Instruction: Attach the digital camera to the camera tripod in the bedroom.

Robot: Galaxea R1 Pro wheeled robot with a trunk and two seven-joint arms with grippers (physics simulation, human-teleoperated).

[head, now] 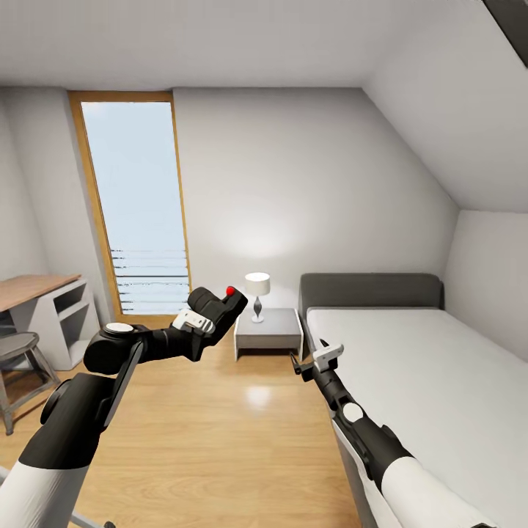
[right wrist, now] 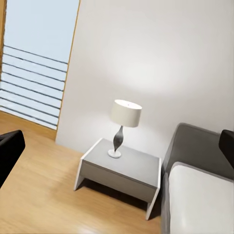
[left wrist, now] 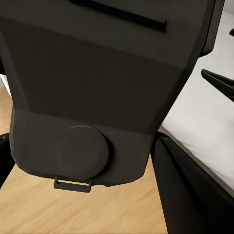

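Note:
In the head view my left gripper (head: 213,312) is raised over the wood floor and shut on the digital camera (head: 224,302), a small black box whose round red button (head: 235,291) faces up. The camera's dark body (left wrist: 97,87) takes up most of the left wrist view, with a black finger (left wrist: 183,190) beside it. My right gripper (head: 308,361) hangs open by the near corner of the bed, its fingers wide apart with nothing between them. Part of the camera tripod shows at the bottom left edge of the head view.
A grey bed (head: 425,381) runs along the right wall. A white nightstand (head: 268,334) with a lamp (head: 257,293) stands next to it. The tall wood-framed window (head: 136,213) is at the back, with a desk (head: 44,304) and stool (head: 18,352) at the left. Light wood floor (head: 220,440) lies ahead.

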